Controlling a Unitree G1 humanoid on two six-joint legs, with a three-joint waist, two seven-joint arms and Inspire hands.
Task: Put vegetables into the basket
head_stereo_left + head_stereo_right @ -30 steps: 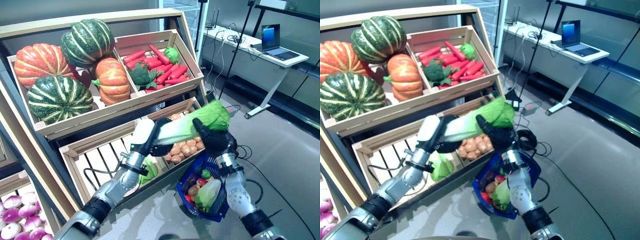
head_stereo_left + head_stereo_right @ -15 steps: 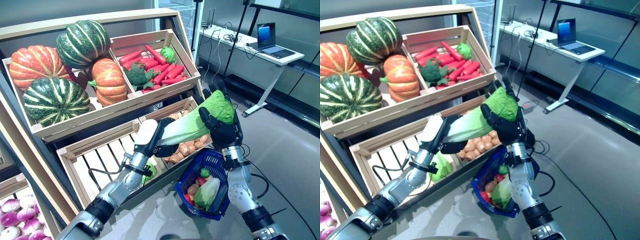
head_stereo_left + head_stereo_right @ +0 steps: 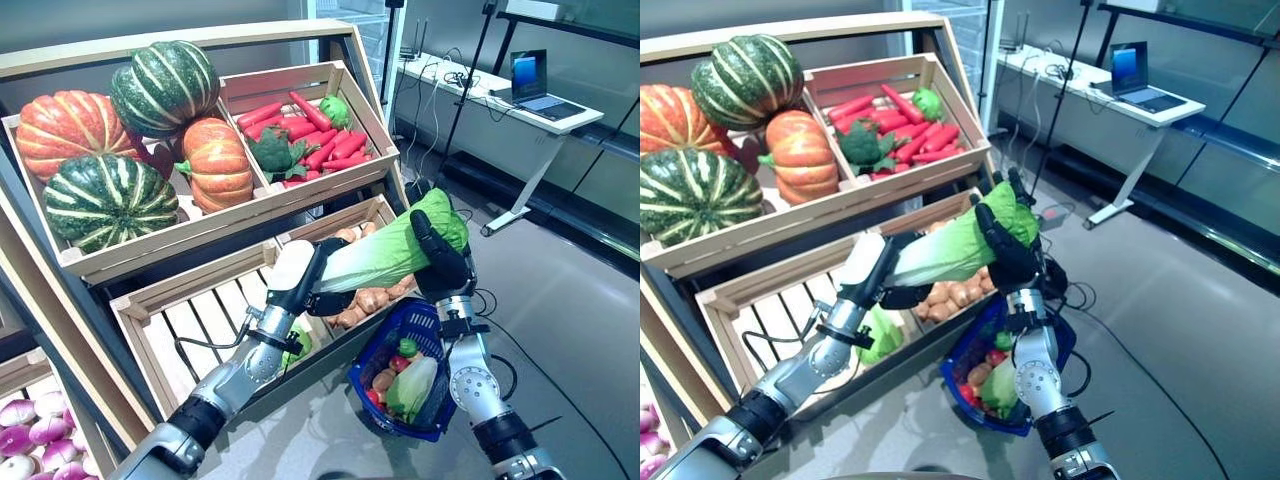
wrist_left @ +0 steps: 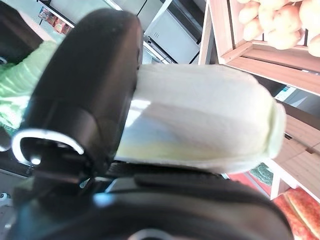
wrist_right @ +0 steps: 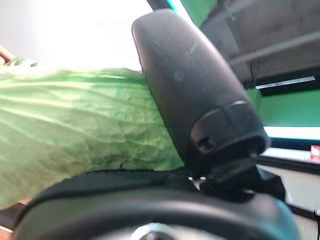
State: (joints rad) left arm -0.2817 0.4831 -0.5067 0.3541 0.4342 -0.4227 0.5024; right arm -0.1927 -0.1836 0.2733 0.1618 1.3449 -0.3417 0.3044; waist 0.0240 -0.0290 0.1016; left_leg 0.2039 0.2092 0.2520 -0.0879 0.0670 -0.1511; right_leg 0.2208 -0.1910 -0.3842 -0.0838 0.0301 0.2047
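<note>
Basket [image 3: 432,330]: blue one sitting nearest on the floor, already holding a few veggies, so the job is looking partly done.
Cabbage [image 3: 385,258]: long napa type, white stalk going into crinkly green leaves, hanging in the air just above the basket.
Hands: left hand [image 3: 318,275] is gripping the stalk end, right hand [image 3: 441,262] is open against the leafy end.
Left to do: lowering it in, I'd guess.
Shelf crates [image 3: 300,110]: pumpkins, carrots, potatoes sitting behind.

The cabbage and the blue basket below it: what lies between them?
The right hand and part of the potato crate in the left eye view: the cabbage, gripped by the left hand, hangs just above the basket.
</note>
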